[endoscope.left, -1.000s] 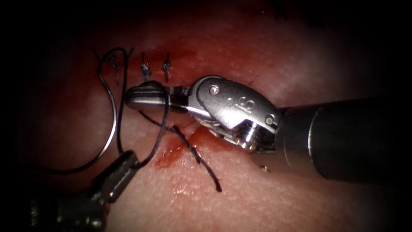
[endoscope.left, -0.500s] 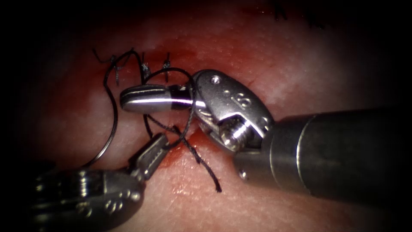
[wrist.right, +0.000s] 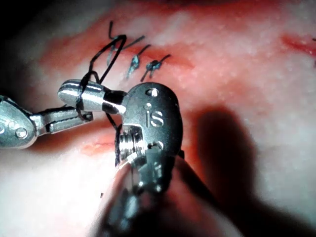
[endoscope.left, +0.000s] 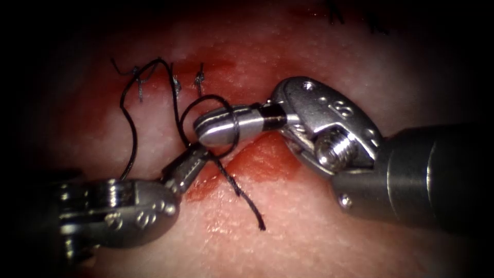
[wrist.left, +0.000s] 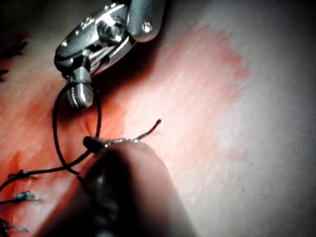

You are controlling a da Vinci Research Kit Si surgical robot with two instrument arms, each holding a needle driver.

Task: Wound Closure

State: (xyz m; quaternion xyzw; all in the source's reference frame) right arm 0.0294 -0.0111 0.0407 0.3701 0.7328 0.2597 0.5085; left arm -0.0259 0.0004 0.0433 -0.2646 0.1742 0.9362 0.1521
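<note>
- Red-stained tissue (endoscope.left: 309,226) fills the frame; cut (endoscope.left: 257,159) at centre.
- Right tool (endoscope.left: 216,126), jaws together, holds nothing; thread (endoscope.left: 226,110) loops around it.
- Left tool (endoscope.left: 188,164), lower left, clamps thread.
- Needle unseen.

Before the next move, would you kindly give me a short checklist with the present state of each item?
1. Left tool holds the thread: ok, jaws shut on it.
2. Thread looped around the right tool: ok, one loop over its closed jaws.
3. Right tool holds nothing: ok.
4. Free cut end lies loose on the tissue: ok.
5. Needle position: cannot tell.
6. Tied stitches intact: ok.
</note>
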